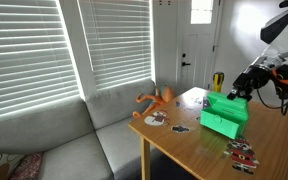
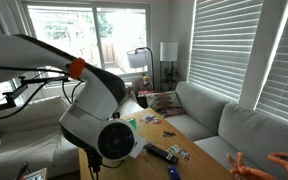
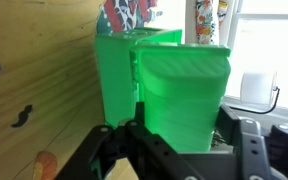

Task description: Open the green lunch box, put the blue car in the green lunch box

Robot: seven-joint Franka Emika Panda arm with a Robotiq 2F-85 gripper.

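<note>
The green lunch box (image 1: 224, 115) stands on the wooden table (image 1: 194, 150). In the wrist view its body (image 3: 114, 70) is on the left and its lid (image 3: 184, 80) fills the middle. My gripper (image 1: 242, 90) is at the box's top edge, on the side away from the sofa. In the wrist view the gripper (image 3: 181, 125) has its black fingers (image 3: 134, 135) on either side of the lid and is shut on it. I cannot pick out the blue car with certainty. A small dark sticker (image 1: 180, 128) lies in front of the box.
An orange many-armed toy (image 1: 156, 100) lies at the table corner by the grey sofa (image 1: 74, 140). Red and white small stickers lie near the front edge. A yellow object (image 1: 217, 80) stands behind the box. In an exterior view the robot's arm (image 2: 104, 125) hides the left part of the table.
</note>
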